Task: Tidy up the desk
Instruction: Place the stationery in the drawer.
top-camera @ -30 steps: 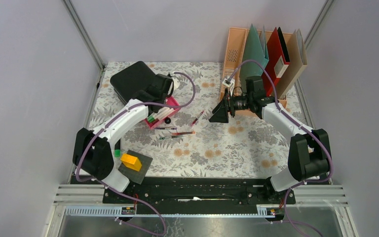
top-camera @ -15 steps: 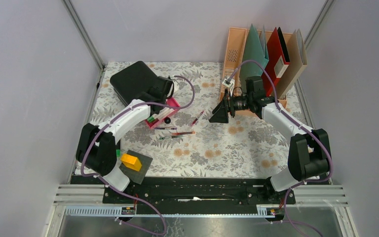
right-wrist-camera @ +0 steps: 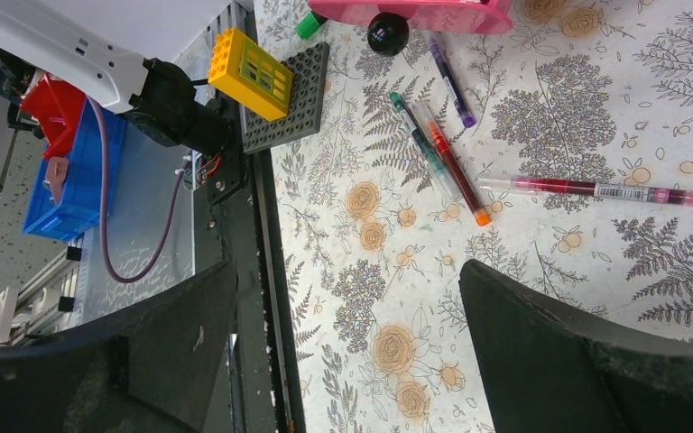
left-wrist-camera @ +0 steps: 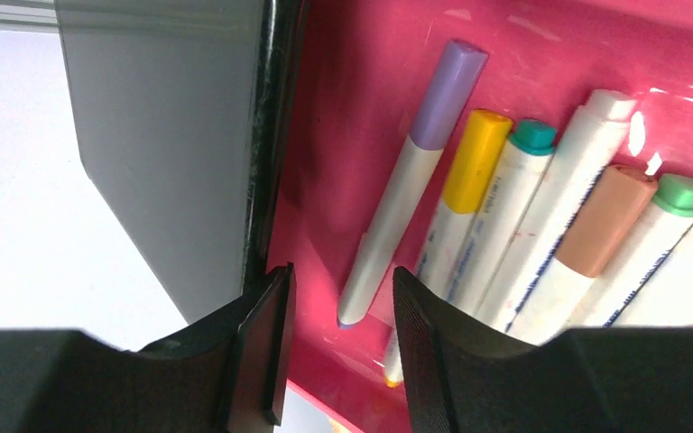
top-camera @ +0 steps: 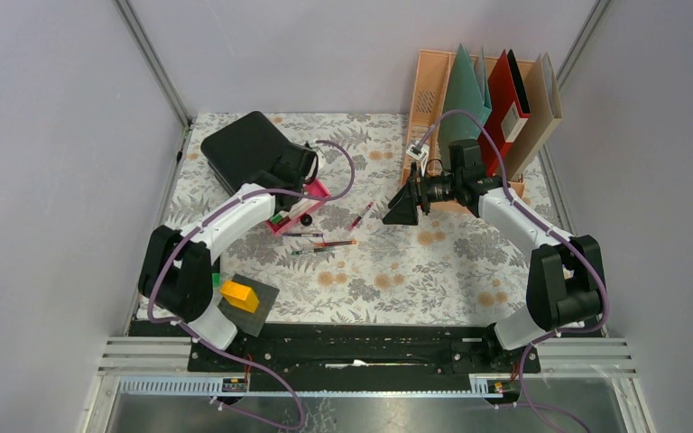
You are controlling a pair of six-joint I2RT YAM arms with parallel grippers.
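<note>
Where left end effector [left-wrist-camera: 341,293] hangs narrowly parted over pink drawer [left-wrist-camera: 343,135], markers [left-wrist-camera: 586,180] cut off; right end effector [right-wrist-camera: 347,275] spread wide.

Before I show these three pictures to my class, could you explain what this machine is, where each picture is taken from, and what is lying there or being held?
These are two robot arms bolted to a table edge. The wide picture looks down from above; the other two come from a camera on each wrist. The left gripper hangs open over a pink plastic drawer of capped marker pens. The right gripper is open and empty above the desk with its flowered cloth, where loose pens and a yellow toy block on a dark grey studded plate lie.
</note>
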